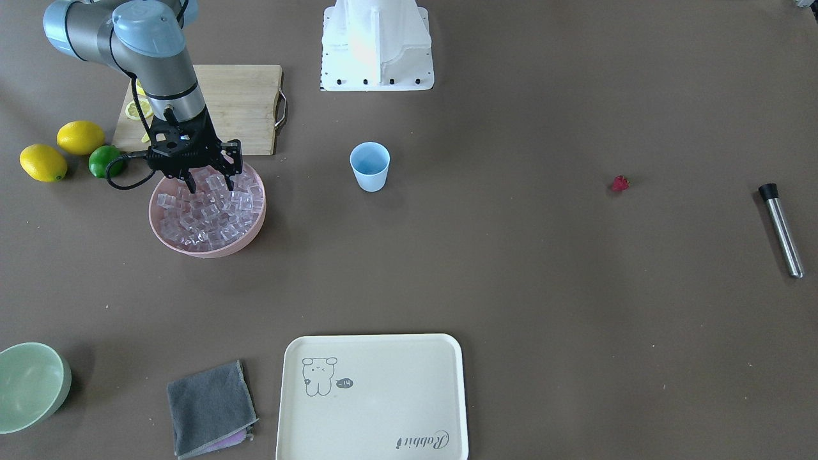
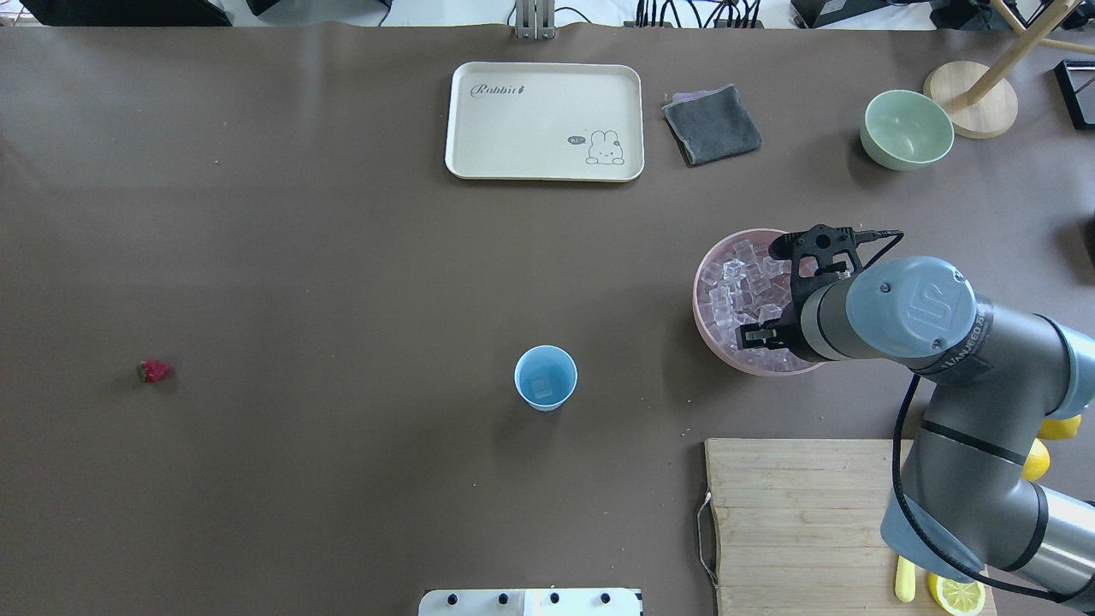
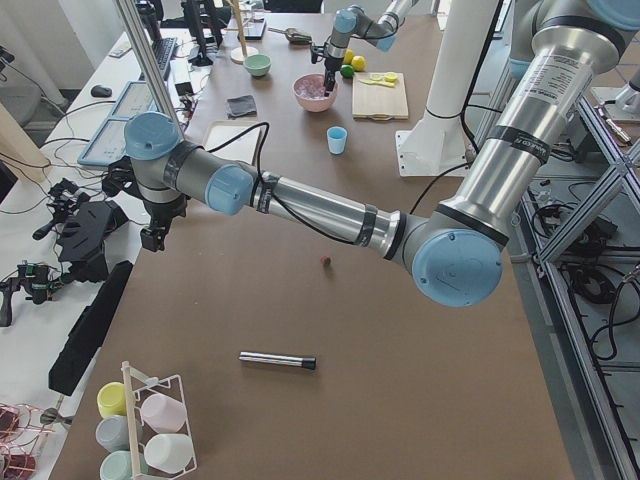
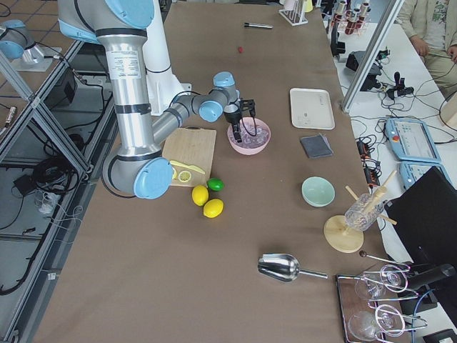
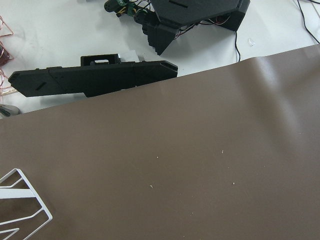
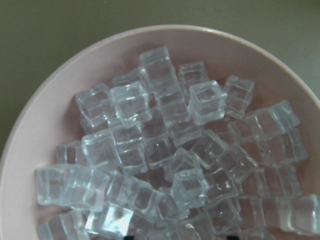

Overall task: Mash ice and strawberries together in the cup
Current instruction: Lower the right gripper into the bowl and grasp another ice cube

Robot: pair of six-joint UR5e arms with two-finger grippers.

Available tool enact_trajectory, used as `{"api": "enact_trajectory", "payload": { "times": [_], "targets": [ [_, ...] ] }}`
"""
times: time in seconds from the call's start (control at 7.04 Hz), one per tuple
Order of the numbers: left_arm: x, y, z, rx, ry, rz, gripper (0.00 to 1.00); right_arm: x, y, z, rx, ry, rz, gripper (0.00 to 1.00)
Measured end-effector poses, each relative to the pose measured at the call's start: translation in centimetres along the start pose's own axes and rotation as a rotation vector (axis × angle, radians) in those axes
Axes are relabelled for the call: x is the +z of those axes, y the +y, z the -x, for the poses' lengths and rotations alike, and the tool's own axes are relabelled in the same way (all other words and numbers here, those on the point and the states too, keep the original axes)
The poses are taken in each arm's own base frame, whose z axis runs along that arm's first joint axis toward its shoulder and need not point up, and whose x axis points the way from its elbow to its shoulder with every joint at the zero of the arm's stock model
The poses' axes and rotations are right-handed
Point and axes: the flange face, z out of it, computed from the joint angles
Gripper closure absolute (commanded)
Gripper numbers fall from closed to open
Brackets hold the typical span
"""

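Ice (image 6: 165, 150) crowding pink bowl (image 6: 47, 102), right jaws' tips nearly cropped

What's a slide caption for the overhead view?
Right arm's open two-finger gripper above clear ice cubes in a wide pink bowl; light blue plastic cup and tiny red strawberry sit apart.

Holds the right arm (image 2: 958, 342) bent at the elbow, forearm slanting forward and down, wrist turned so the right pincer (image 1: 211, 182) points straight down, low over the surface. Keeps its fingers (image 1: 188, 182) spread well apart; shows both tips, apart, at the bottom edge of the right wrist view. Stretches the left arm (image 3: 320, 210) far out, nearly level, toward the robot's front. Points the left pincer (image 3: 155, 235) down near the surface's edge; impossible to tell whether spread or closed.
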Motion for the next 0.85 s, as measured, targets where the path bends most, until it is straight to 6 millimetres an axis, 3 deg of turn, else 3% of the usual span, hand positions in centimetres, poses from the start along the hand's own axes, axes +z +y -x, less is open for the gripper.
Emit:
{"api": "enact_trajectory", "payload": {
  "times": [0.14, 0.28, 0.43, 0.85],
  "targets": [
    [0.04, 0.00, -0.03, 0.000, 0.000, 0.001, 0.02, 0.31, 0.14, -0.14, -0.002, 0.007, 0.005, 0.57],
    [0.04, -0.02, -0.06, 0.001, 0.000, 0.000, 0.02, 0.49, 0.28, -0.17, -0.002, 0.015, 0.011, 0.82],
    [-0.04, -0.14, -0.16, 0.003, 0.000, -0.001, 0.02, 0.53, 0.41, -0.13, 0.000, 0.025, 0.019, 1.00],
    [-0.03, -0.38, -0.30, 0.003, 0.000, -0.001, 0.02, 0.14, 0.33, 0.28, 0.004, 0.034, 0.029, 1.00]
  ]
}}
